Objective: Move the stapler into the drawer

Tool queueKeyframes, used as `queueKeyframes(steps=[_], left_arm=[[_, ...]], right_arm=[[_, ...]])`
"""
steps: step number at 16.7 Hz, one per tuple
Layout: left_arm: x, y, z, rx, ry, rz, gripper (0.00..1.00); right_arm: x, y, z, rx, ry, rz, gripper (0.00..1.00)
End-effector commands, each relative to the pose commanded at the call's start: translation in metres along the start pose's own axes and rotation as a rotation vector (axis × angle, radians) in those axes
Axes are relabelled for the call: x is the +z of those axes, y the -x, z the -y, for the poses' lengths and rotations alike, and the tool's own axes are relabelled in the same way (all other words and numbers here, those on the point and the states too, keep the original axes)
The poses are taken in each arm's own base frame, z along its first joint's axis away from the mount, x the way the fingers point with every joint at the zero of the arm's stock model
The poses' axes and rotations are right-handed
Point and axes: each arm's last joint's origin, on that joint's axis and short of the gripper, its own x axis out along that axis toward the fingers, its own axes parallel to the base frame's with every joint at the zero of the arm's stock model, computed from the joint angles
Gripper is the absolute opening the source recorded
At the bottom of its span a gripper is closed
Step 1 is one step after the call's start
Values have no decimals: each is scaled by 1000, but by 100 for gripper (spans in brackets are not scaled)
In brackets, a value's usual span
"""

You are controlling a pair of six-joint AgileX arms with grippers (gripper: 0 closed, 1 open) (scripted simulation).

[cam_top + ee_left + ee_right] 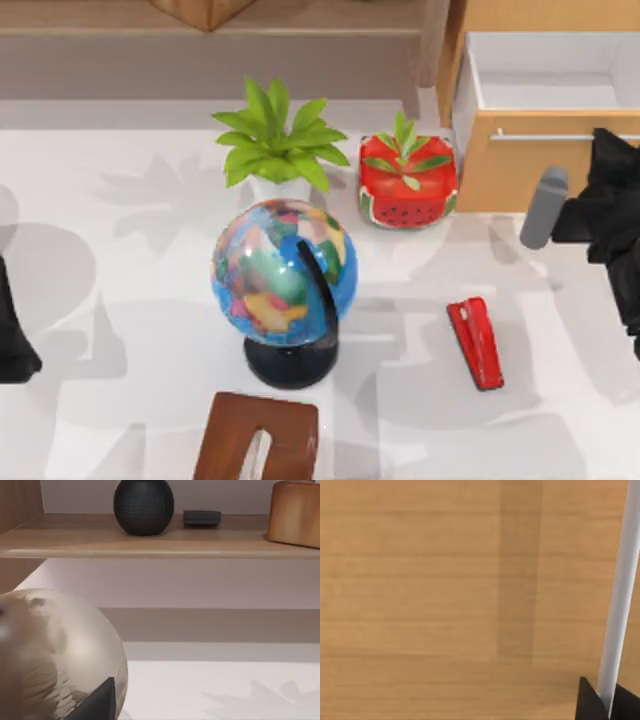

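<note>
The red stapler (475,342) lies flat on the white table, right of the globe and toward the front. At the back right stands the tan drawer (520,160), pulled out so that its white interior shows. My right gripper (606,142) is at the right end of the drawer's silver bar handle (545,137), well behind the stapler. Up close, the handle (619,595) runs down between the dark fingers (592,705), and the right gripper (611,709) is shut on it. My left arm (14,335) is parked at the table's left edge.
A globe (283,275) on a black base stands mid-table. Behind it are a potted plant (277,140) and a red watermelon planter (408,180). A dark brown box (258,438) sits at the front edge. A shelf (160,542) carries a black vase (144,505).
</note>
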Motion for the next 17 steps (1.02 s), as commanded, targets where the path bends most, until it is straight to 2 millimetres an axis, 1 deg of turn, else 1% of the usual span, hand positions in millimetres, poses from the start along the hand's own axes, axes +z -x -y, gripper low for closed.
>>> queueKeyframes(steps=[2, 4, 9, 11, 13, 16, 17], left_arm=[[0, 0, 0, 0, 0, 0, 100], [0, 0, 0, 0, 0, 0, 100], [0, 0, 0, 0, 0, 0, 100], [0, 0, 0, 0, 0, 0, 100], [0, 0, 0, 0, 0, 0, 100], [0, 0, 0, 0, 0, 0, 100], [0, 0, 0, 0, 0, 0, 100]], right_arm=[[0, -1, 0, 1, 1, -1, 0], [0, 7, -1, -1, 0, -1, 0], [1, 46, -1, -1, 0, -1, 0], [0, 58, -1, 0, 1, -1, 0], [0, 62, -1, 1, 1, 0, 0], [0, 62, -1, 1, 1, 0, 0], [0, 62, -1, 1, 1, 0, 8]])
